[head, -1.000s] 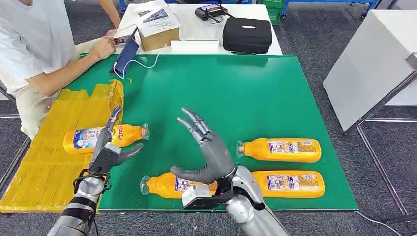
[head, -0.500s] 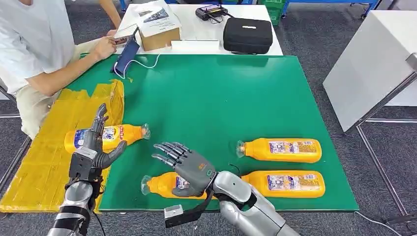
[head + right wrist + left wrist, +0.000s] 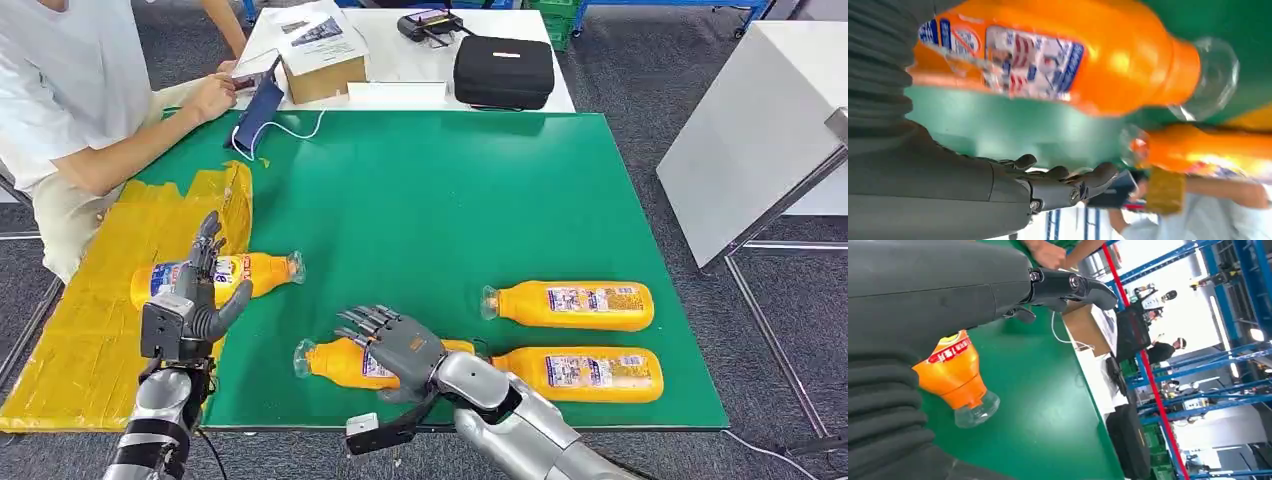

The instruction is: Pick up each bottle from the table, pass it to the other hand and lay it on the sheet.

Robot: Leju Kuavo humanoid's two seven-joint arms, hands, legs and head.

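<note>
Item: near bottle (image 3: 345, 362), lying across the green tabletop (image 3: 450, 200), cap pointing toward the yellow sheet (image 3: 90, 330). Right hand (image 3: 395, 345) is touching its body and shifting it, fingers apart, gripping nothing. Left hand (image 3: 190, 300) is standing open beside the sheeted bottle (image 3: 215, 280). Right wrist view is showing a gap between palm and label; head view is hiding it.

Green table (image 3: 450, 200) carries bottles (image 3: 570, 305), yellow sheet (image 3: 100, 340).
</note>
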